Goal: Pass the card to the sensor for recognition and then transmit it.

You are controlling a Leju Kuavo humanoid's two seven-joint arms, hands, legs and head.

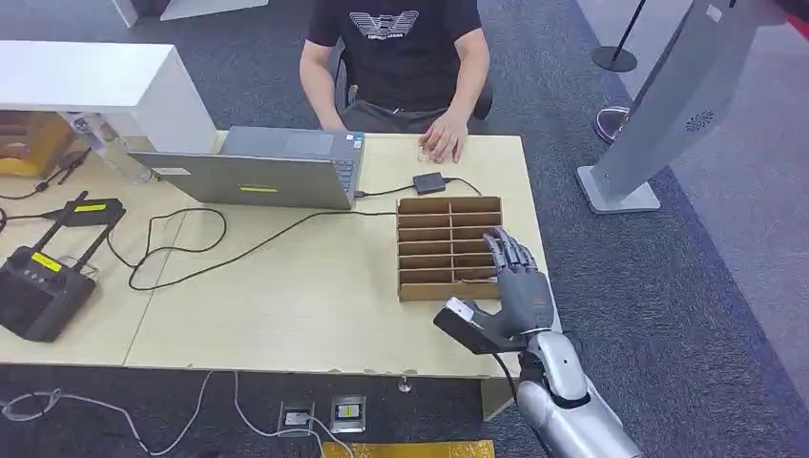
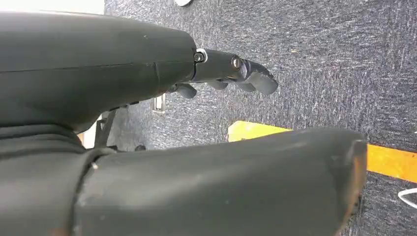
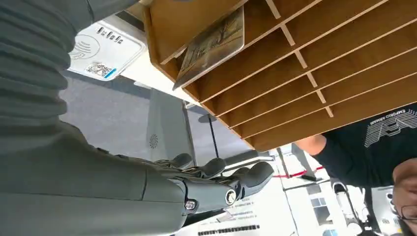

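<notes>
A wooden slotted rack [image 1: 446,246] lies on the table's right part. In the right wrist view a card [image 3: 211,46] with a brownish picture leans in one slot of the rack [image 3: 305,73], near its corner. My right hand [image 1: 515,275] hovers over the rack's near right slots with fingers stretched and nothing in them; those fingers [image 3: 236,179] stay apart from the card. A small black box [image 1: 429,182] sits just beyond the rack, cabled to the laptop. My left hand [image 2: 231,73] hangs over the carpet and holds nothing.
A person sits across the table, one hand [image 1: 444,143] resting near the small black box. A grey laptop [image 1: 258,172] and black cables [image 1: 191,250] lie to the left, with black devices [image 1: 43,286] at the far left. A white panel [image 3: 105,49] with a contactless mark is beside the rack's corner.
</notes>
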